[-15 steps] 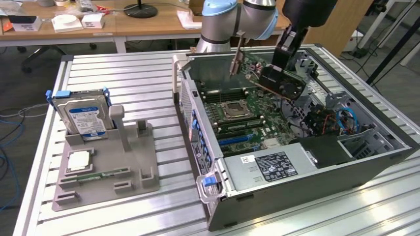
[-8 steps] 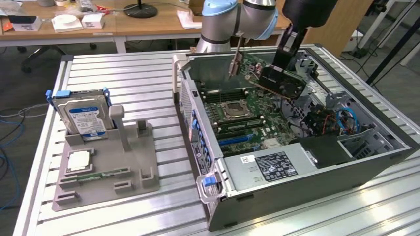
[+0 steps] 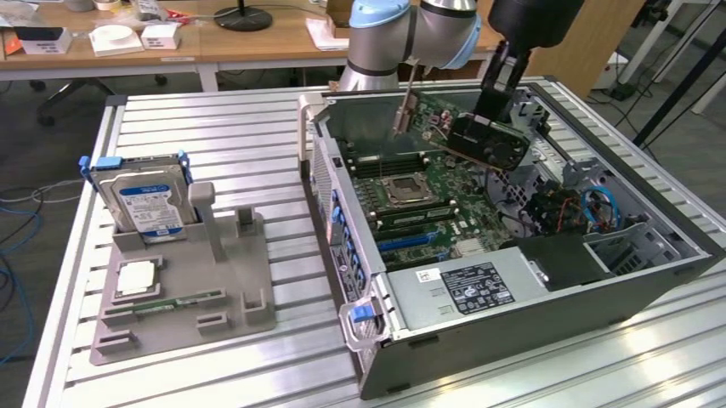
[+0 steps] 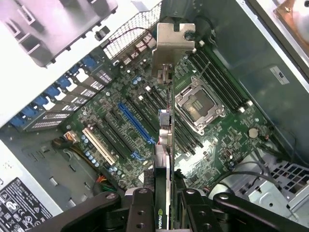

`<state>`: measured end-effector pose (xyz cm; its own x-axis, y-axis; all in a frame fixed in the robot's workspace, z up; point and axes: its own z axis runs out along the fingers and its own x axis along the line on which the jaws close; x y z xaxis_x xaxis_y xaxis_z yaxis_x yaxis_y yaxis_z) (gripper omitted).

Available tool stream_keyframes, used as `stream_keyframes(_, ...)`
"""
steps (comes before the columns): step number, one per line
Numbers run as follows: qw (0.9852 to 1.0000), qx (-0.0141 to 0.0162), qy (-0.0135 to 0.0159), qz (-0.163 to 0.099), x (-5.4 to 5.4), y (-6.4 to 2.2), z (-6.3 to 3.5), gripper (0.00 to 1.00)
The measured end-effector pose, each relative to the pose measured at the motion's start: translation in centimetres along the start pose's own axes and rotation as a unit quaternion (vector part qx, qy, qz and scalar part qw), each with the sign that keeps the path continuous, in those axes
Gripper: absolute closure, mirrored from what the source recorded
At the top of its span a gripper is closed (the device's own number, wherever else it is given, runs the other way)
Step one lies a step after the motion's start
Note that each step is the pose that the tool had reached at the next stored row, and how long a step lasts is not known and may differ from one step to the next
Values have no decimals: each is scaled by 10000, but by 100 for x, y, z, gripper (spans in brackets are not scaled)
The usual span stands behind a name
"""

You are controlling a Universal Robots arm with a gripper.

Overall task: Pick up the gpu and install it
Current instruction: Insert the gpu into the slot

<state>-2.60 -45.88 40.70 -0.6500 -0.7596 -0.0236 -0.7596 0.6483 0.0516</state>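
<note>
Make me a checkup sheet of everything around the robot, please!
Surface: ribbed metal table.
Job's things: gpu held above the open computer case, not yet seated in the motherboard.
Clutter: grey holder with an upright hard drive and a memory stick lying flat.
Grippers: gripper shut on the gpu.
Cables: red and blue wires inside the case; blue floor cables at the exterior view's left.
Surroundings: wooden desks with white boxes behind.

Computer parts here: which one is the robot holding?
The gpu, tilted above the open case; the hard drive and processor sit in the grey holder.
</note>
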Motion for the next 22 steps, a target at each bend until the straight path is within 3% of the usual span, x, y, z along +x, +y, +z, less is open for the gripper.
stream_keyframes(11,9988,-12,26,-490,-5,-6,6,74)
stream_keyframes(22,9950,-24,52,-1001,-10,-12,13,74)
